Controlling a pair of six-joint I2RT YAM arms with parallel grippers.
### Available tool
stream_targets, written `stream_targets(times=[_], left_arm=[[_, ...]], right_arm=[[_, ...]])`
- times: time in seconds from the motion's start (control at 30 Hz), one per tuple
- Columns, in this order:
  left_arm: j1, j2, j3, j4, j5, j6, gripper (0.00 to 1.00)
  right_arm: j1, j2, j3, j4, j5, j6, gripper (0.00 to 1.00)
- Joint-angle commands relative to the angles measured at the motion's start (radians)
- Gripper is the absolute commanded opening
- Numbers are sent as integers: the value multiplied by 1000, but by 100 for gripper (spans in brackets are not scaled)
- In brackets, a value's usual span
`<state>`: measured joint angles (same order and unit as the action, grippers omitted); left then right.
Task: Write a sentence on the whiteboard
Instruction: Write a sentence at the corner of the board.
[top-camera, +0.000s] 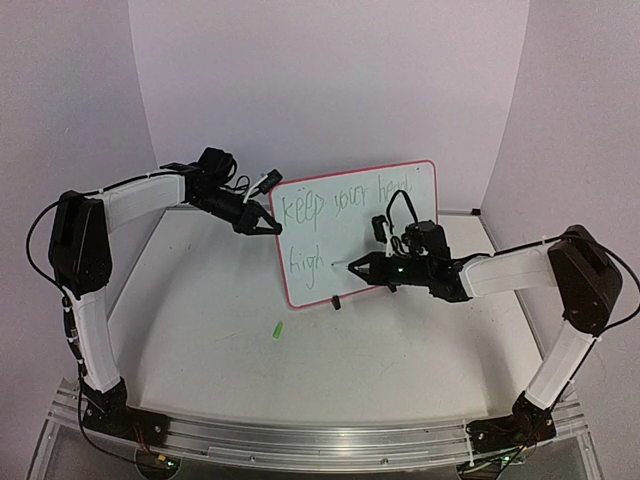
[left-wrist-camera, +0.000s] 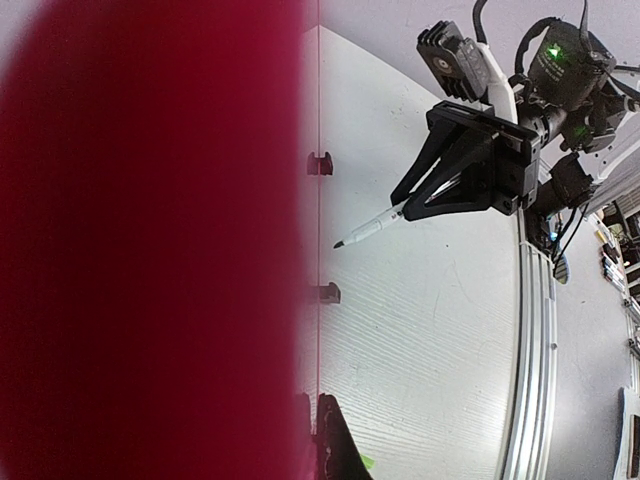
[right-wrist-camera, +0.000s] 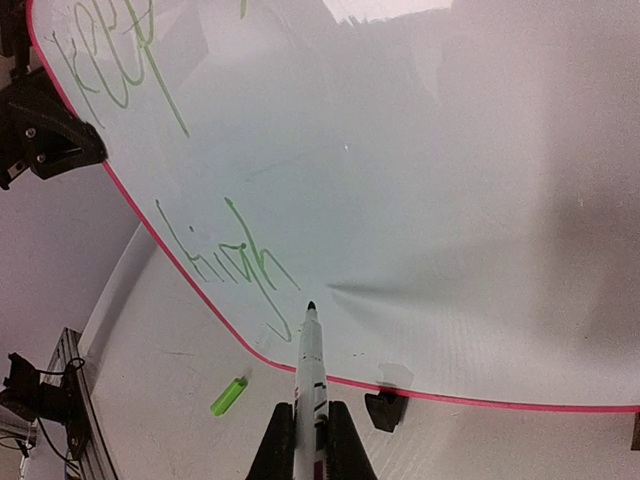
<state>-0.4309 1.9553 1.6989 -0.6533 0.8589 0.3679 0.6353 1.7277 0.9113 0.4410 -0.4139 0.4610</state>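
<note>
The whiteboard (top-camera: 380, 215) stands upright on two black clip feet (right-wrist-camera: 386, 410), red-rimmed, with "keep your head high" written on it in green. My left gripper (top-camera: 272, 222) is shut on the board's left edge. In the left wrist view the rim (left-wrist-camera: 150, 240) fills the left half as a red blur, pinched in that gripper (left-wrist-camera: 320, 420). My right gripper (top-camera: 372, 266) is shut on a white marker (right-wrist-camera: 310, 370). The marker's tip points at the board just right of "high". From the left wrist camera the tip (left-wrist-camera: 337, 245) sits a small gap off the board face.
A green marker cap (top-camera: 277, 329) lies on the white table in front of the board's lower left corner; the right wrist camera also catches the cap (right-wrist-camera: 228, 396). Purple walls enclose the table at the back and sides. An aluminium rail (top-camera: 320, 440) runs along the near edge.
</note>
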Motion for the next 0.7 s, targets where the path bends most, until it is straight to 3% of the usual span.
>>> stream_targets(times=[0.0, 0.67], left_arm=[[-25, -23, -18, -24, -39, 41, 0], [-25, -18, -19, -25, -41, 42, 0]], right_arm=[[-3, 33, 50, 25, 6, -1, 0], [-3, 70, 71, 21, 66, 5, 0]])
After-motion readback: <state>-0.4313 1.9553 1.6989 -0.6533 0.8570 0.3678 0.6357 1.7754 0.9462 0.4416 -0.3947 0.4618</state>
